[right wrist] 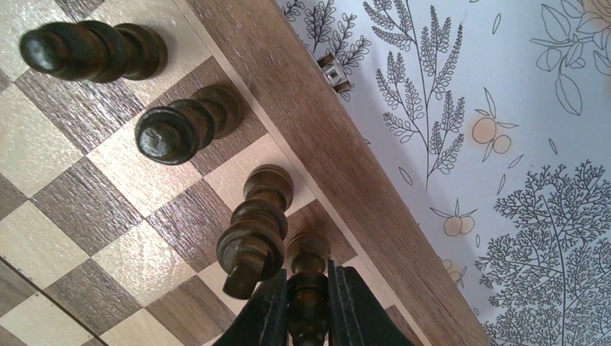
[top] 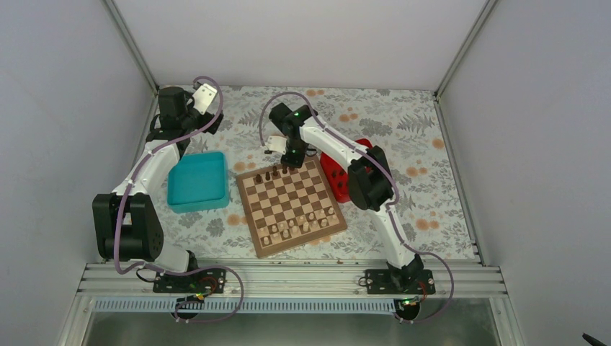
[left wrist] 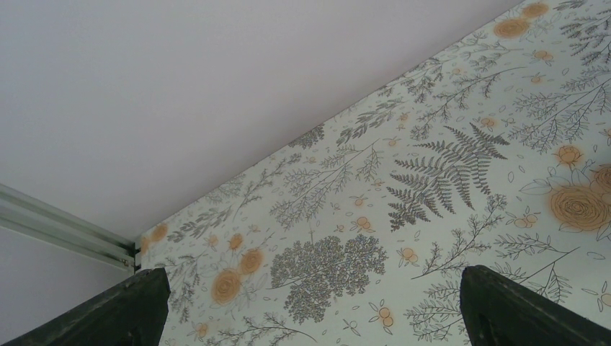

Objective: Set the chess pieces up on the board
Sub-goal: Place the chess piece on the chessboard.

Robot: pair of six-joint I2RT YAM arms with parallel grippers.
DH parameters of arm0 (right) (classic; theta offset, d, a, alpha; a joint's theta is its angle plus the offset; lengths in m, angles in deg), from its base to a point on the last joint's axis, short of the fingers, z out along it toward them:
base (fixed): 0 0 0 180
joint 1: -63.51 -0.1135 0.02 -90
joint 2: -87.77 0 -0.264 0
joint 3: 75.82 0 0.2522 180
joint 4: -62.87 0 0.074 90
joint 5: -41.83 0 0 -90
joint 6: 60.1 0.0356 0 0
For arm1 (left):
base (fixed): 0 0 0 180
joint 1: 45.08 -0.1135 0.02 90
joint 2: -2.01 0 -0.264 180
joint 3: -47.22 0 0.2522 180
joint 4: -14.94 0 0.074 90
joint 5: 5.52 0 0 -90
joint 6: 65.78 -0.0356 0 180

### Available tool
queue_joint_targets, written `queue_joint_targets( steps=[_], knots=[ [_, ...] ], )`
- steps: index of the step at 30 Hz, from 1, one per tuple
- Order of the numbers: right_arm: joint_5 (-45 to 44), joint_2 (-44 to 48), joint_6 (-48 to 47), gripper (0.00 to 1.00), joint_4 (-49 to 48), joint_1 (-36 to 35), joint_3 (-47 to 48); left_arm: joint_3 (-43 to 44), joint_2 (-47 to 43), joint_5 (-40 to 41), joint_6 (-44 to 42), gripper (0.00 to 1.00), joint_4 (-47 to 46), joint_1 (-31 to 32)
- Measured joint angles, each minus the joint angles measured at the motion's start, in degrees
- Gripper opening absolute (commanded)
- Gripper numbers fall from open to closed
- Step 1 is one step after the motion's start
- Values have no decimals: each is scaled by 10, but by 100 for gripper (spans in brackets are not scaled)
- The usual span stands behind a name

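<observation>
The chessboard point(top: 291, 205) lies mid-table, with a few dark chessmen point(top: 268, 175) on its far row and cream chessmen along its near rows. My right gripper point(top: 290, 164) hangs over the far edge of the board. In the right wrist view the board point(right wrist: 339, 155) fills the left, and my right gripper point(right wrist: 308, 292) is shut on a dark chess piece point(right wrist: 308, 277) whose base rests on a back-row square, beside three standing dark pieces point(right wrist: 256, 223). My left gripper point(left wrist: 310, 303) is open and empty, raised at the far left corner point(top: 205, 97).
A teal tray point(top: 197, 181) sits left of the board. A red tray point(top: 337, 171) lies right of it, partly under the right arm. The cloth is floral-patterned; white walls enclose the table.
</observation>
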Motion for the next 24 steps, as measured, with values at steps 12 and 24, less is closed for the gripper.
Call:
queue_joint_targets(
  steps=[12, 24],
  knots=[
    [-5, -1, 0, 9, -2, 0, -6, 0, 0, 0, 0, 100, 0, 0],
    [-11, -5, -1, 29, -3, 0, -6, 0, 0, 0, 0, 100, 0, 0]
  ],
)
